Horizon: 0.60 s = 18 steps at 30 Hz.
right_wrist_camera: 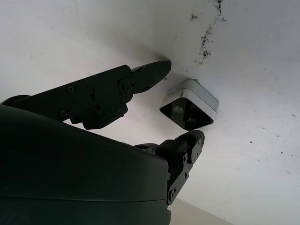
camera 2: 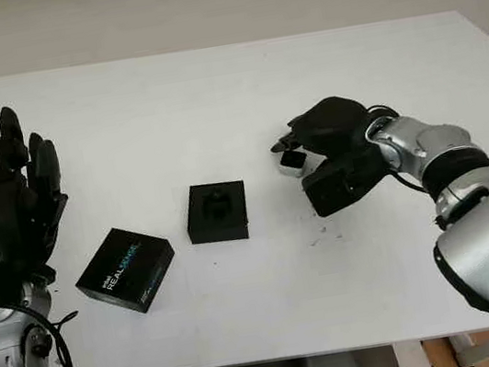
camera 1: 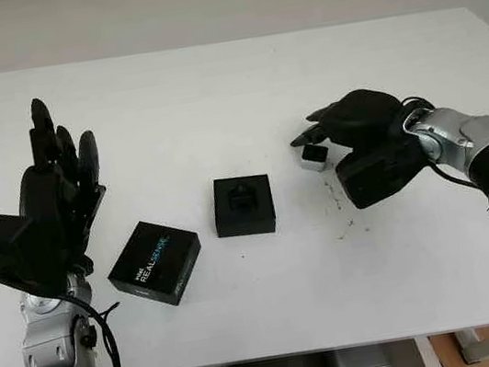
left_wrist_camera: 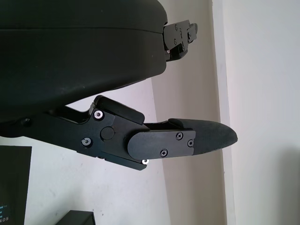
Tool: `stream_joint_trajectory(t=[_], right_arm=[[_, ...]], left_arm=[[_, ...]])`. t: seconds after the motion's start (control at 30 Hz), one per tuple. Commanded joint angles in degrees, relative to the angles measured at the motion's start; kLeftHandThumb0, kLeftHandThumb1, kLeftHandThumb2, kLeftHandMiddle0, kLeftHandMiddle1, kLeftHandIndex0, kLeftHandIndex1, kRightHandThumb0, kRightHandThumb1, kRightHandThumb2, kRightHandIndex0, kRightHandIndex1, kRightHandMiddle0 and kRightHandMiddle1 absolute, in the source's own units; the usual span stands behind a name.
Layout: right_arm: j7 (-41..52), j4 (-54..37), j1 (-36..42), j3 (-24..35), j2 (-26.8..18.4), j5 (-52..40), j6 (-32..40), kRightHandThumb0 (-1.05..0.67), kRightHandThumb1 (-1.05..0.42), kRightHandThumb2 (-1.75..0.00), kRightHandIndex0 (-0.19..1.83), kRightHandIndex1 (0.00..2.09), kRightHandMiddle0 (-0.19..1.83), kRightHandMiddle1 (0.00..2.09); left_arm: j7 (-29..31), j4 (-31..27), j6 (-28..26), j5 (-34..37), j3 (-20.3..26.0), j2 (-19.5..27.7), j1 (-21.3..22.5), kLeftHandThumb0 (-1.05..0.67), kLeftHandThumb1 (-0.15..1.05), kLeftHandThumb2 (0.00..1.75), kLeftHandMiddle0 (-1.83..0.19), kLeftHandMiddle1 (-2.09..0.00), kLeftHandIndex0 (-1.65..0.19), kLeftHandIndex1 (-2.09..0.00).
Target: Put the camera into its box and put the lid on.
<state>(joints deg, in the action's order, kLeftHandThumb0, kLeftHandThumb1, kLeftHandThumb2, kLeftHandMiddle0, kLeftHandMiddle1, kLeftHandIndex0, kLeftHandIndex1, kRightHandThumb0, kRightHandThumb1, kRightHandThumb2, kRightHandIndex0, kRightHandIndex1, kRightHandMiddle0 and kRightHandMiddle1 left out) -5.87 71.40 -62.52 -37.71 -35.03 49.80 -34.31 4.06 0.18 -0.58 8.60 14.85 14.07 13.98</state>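
- While the right hand point(camera 1: 348, 134) reaches over the table point(camera 1: 238, 82) at centre-right of the left eye view, its fingers curve around the small silver camera point(camera 1: 315, 156), which sits on the table surface just under the fingertips. From here I cannot tell whether they touch it. The open box point(camera 1: 243, 205) stands at the middle of the frame, well apart from the camera, and the printed lid point(camera 1: 155, 262) lies at lower left of centre, just beside the box.
- At the far left of the right eye view, the left hand point(camera 2: 15, 206) is raised upright above the table edge, open and holding nothing, near the lid but not touching it.
- Across the left wrist view, one black finger point(left_wrist_camera: 187, 138) stretches toward the middle right with nothing against it; a dark corner of the lid point(left_wrist_camera: 14, 185) shows at the lower left.
- At centre-right of the right wrist view, the camera sits between two fingertips point(right_wrist_camera: 150, 72), one above left of it and one below it. Both are close, but the hand has not plainly closed on it; I judge it is about to pinch.
- My judgement: the camera is small, light, rigid and smooth-sided, so it could slip or skid. Take it by the two opposite metal side faces, keeping off the dark glass lens face, which looks the most fragile part.
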Motion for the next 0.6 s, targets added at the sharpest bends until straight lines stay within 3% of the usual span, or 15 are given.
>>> stream_joint_trajectory(t=[0.0, 0.43, 0.47, 0.53, 0.57], right_arm=[[-1.20, 0.26, 0.49, 0.31, 0.40, -0.29, -0.24, -0.19, -0.93, -0.06, 0.34, 0.06, 0.51, 0.07], [-2.92, 1.05, 0.42, -0.38, 0.39, 0.43, -0.37, -0.22, -1.01, -0.07, 0.35, 0.06, 0.69, 0.19], [-3.10, 1.03, 0.40, -0.45, 0.36, 0.54, -0.37, -0.23, -1.02, -0.06, 0.36, 0.06, 0.69, 0.27], [-2.93, 1.01, 0.35, -0.34, 0.21, 0.38, -0.72, -0.26, -1.02, -0.06, 0.39, 0.06, 0.40, 1.02], [-2.69, 1.01, 0.35, -0.20, 0.14, 0.20, -0.88, -0.27, -1.02, -0.05, 0.40, 0.07, 0.32, 1.20]], left_arm=[[-0.11, -1.14, -0.02, 0.09, 0.29, 0.17, -0.07, -0.75, 1.05, 0.45, 0.16, -0.05, 0.18, -0.05], [-0.17, -1.26, -0.23, 0.22, 0.26, 0.10, -0.04, -0.75, 1.05, 0.45, 0.15, -0.06, 0.17, -0.06], [-0.14, -1.29, -0.29, 0.18, 0.22, 0.16, -0.06, -0.75, 1.05, 0.45, 0.15, -0.05, 0.17, -0.05], [-0.17, -1.27, -0.34, -0.02, 0.10, 0.20, -0.04, -0.75, 1.05, 0.45, 0.16, -0.05, 0.18, -0.05], [-0.12, -1.22, -0.30, 0.03, 0.10, 0.17, -0.03, -0.76, 1.05, 0.45, 0.16, -0.05, 0.18, -0.05]])
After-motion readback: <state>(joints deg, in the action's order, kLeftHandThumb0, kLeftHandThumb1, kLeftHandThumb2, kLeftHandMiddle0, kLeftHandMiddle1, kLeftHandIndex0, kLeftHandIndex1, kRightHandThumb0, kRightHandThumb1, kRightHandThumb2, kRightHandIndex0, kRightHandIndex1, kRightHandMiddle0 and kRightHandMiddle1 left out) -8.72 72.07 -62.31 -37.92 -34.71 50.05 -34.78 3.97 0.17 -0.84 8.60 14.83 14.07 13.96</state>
